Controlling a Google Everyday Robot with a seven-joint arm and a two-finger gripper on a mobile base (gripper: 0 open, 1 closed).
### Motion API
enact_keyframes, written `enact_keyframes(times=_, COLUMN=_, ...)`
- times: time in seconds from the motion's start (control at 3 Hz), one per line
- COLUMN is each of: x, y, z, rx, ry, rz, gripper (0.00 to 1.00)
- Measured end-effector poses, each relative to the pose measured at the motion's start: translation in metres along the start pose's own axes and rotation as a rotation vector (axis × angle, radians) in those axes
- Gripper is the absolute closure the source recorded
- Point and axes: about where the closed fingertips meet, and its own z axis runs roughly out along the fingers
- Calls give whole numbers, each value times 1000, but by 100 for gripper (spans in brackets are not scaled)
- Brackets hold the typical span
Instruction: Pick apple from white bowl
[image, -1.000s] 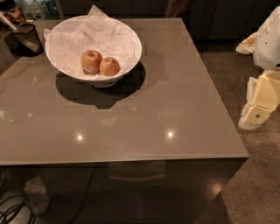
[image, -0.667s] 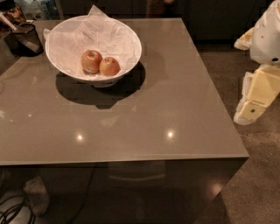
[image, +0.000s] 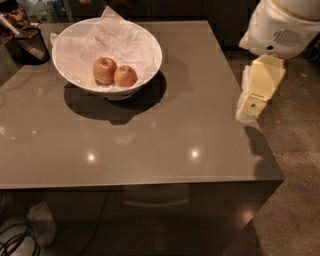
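my hand hangs just off the side edge of the desk, tip pointing down, w/ the white arm housing above it. can't tell if the hand is wide or narrow from here; it holds nothing that i can see. it throws a dark shadow on the desk corner just below it in view.

the white bowl sits well apart from my hand, across the desk top toward the far left corner, upright on its small foot, lined w/ crinkled white paper. inside are 2 apples touching each other. the apple, the smaller, evenly orange-red one, is on the side nearer my hand. the bigger apple, w/ paler yellowish patches, is on the side away from my hand.

beyond the bowl, further still from my hand, a dark mesh cup stands near the desk's far edge. cables lie on the floor below the desk, at the end opposite my hand.
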Motion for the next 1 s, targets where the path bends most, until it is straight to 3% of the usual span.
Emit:
enact_keyframes(times=0.33, x=-29, y=-6, z=10, rx=-12, ry=19, rz=-58, gripper=0)
enact_keyframes(times=0.67, x=-34, y=-10, z=10, rx=6, ry=5, rz=-60, gripper=0)
enact_keyframes(times=1.0, x=-54, y=-20, z=17, rx=2, ry=-25, rz=-48, gripper=0)
